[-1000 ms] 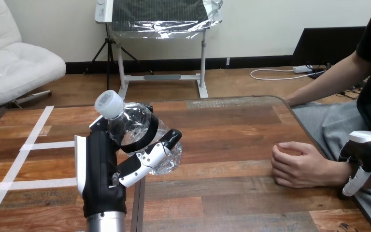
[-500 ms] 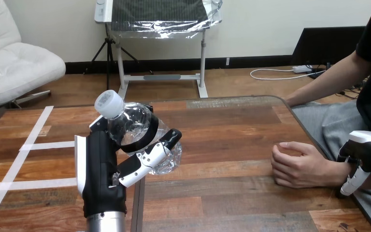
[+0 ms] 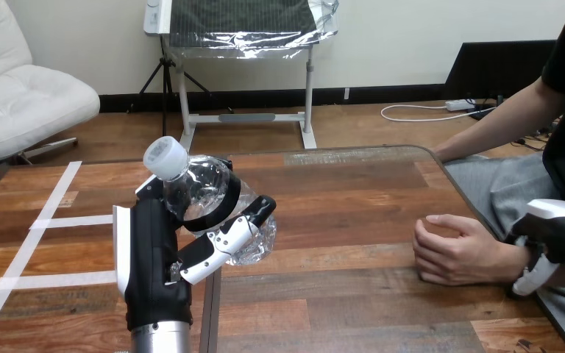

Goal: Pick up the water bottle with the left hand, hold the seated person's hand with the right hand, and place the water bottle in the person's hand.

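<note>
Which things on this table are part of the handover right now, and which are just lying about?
In the job:
- clear plastic water bottle with a white cap, gripped in the left hand
- the person's hand, resting loosely curled on the wooden table
- the right hand, at that person's wrist

Just lying about:
- white tape strips on the table's left part

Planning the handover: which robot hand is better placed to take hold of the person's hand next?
The right robot hand: it is right next to the person's hand, at the view's right. The left robot hand is farther off, curled round the water bottle.
</note>
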